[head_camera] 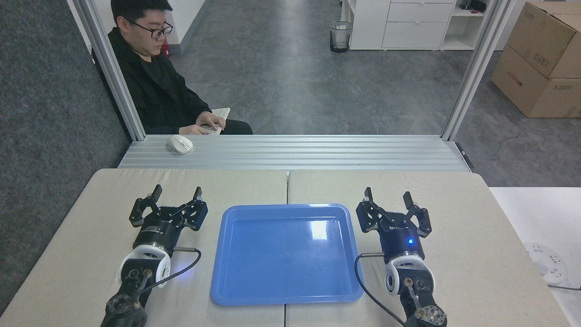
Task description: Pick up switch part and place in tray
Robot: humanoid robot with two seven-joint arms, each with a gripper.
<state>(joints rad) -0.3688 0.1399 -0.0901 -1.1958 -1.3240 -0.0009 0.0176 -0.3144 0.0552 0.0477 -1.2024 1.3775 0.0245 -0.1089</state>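
Two tools, left tool (177, 194) and right tool (388, 196), hover wide apart and empty above the tabletop (476, 236), flanking the bare tray (286, 297). Switch part: not visible anywhere. Pickup not begun; locating it comes first.

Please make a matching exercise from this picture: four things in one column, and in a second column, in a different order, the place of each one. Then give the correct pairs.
Things:
1. tray
2. computer mouse
3. left gripper
4. cardboard boxes

Places:
A. on the floor, far right, behind the table
B. on the table, in the middle, between the two grippers
C. on the ribbed metal ledge, near the seated person
D. over the table, left of the blue tray, fingers spread

Pairs: 1-B, 2-C, 3-D, 4-A
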